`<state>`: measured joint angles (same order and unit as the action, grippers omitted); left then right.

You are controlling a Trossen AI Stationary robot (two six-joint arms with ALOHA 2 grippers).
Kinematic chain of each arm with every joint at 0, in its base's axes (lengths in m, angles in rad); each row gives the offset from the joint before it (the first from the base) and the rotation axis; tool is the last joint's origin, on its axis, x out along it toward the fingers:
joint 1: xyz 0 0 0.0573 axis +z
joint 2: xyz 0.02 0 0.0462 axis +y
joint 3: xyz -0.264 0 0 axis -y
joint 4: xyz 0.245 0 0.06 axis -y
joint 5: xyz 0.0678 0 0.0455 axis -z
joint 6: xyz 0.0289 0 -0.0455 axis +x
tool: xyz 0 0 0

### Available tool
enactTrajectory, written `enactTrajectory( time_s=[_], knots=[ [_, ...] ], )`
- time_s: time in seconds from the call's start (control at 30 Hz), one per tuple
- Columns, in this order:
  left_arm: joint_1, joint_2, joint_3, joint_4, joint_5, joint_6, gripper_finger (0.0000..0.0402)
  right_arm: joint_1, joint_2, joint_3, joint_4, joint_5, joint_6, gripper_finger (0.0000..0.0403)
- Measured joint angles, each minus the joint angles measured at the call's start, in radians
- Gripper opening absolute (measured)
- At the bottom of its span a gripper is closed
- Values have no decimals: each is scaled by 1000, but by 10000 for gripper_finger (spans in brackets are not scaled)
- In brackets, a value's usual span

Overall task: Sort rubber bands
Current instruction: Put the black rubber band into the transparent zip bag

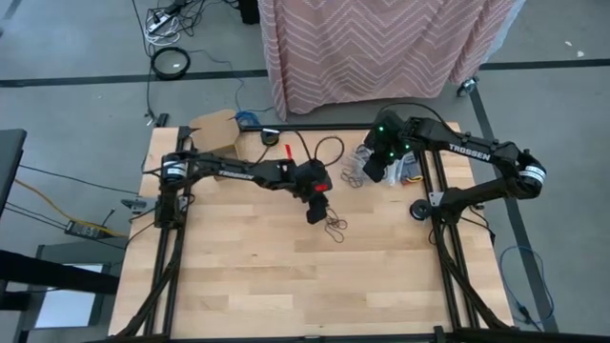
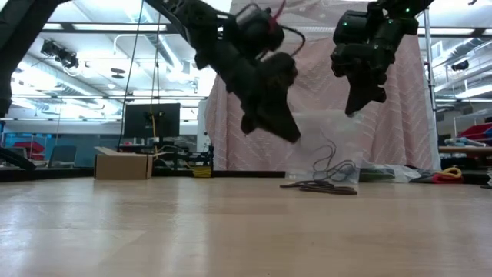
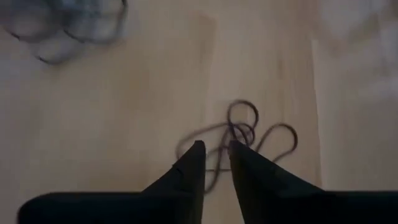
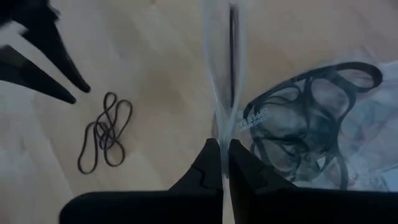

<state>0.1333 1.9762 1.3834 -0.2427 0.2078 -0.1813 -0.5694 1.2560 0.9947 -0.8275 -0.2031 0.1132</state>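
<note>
High view: both arms reach in over the wooden table; the work sits toward its far side.
Left gripper: raised off the table, just above and beside a small tangle of dark bands. Fingers stand a little apart, with nothing between them in the left wrist view.
Bands under left gripper: in the left wrist view the loose dark loops lie flat on the wood just beyond the fingertips, apart from them. The right wrist view shows the same tangle as several thin dark loops overlapping.
Right gripper: shut on a clear plastic bag, pinching a narrow fold of it; the film runs away from the fingers as a taut strip.
Bag contents: beside the right gripper's fingers the bag's body holds larger black bands, bunched inside the plastic.
Low view: the right gripper hangs above the table with the bag draped below it, its lower edge on the wood; dark bands lie at its foot. Left gripper is also clear of the surface.
Other bands: a blurred grey cluster lies well beyond the left gripper; its colour I cannot tell.
Progress, as judged: early to middle. One small tangle lies out on the open wood; many bands remain in the bag. No finished, separate colour piles are visible.
Left to do, as judged: empty the bag, untangle the loops, group them by kind.
</note>
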Motion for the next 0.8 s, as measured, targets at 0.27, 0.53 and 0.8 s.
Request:
enactTrajectory(
  time_s=[0.27,0.53,0.8],
  knots=[
    [-26,77,0,-57,20,52,145,0,0,0,2,-1,-2,0],
    [-39,133,6,-61,-140,-56,139,0,0,0,1,-1,3,0],
    [-40,106,0,-89,-122,-126,6,0,0,0,3,-1,5,0]
  ],
)
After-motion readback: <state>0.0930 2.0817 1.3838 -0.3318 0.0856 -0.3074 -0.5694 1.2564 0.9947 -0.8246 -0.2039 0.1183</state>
